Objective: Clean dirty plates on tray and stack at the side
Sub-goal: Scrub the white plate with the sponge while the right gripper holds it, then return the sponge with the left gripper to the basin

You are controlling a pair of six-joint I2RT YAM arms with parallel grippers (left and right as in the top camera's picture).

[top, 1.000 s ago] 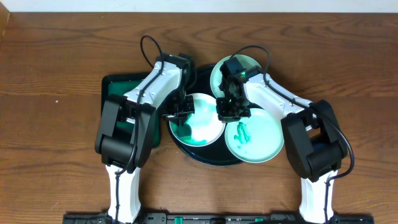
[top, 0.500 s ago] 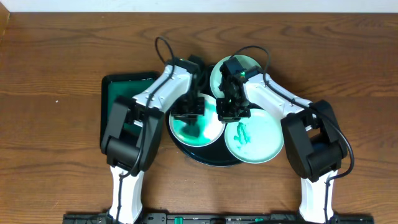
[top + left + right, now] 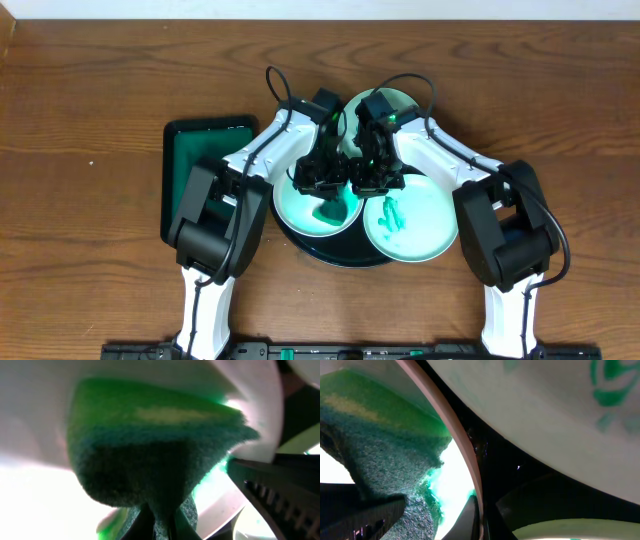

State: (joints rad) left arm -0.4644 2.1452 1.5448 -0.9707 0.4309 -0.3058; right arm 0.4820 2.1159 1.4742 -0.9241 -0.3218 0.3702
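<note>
The black tray (image 3: pixel 338 250) holds three dirty plates. The left plate (image 3: pixel 298 207) is white with a green wiped tint. My left gripper (image 3: pixel 322 178) is shut on a green sponge (image 3: pixel 150 445) that presses on this plate's right half. My right gripper (image 3: pixel 368 180) is shut on the same plate's right rim (image 3: pixel 465 450); the sponge (image 3: pixel 385 455) lies just left of it. A pale mint plate (image 3: pixel 418 225) with green smears sits at the right. Another mint plate (image 3: pixel 397 103) at the back is partly hidden by the right arm.
A rectangular dark-green tray (image 3: pixel 195 170) lies on the wood tabletop (image 3: pixel 90 200) just left of the round tray, beside the left arm. Both arms meet above the round tray's middle, their wrists almost touching.
My left gripper has swept the sponge rightward across the left plate, from its left edge to beside the right gripper. The green tint has spread over the plate. The right arm has stayed put.
</note>
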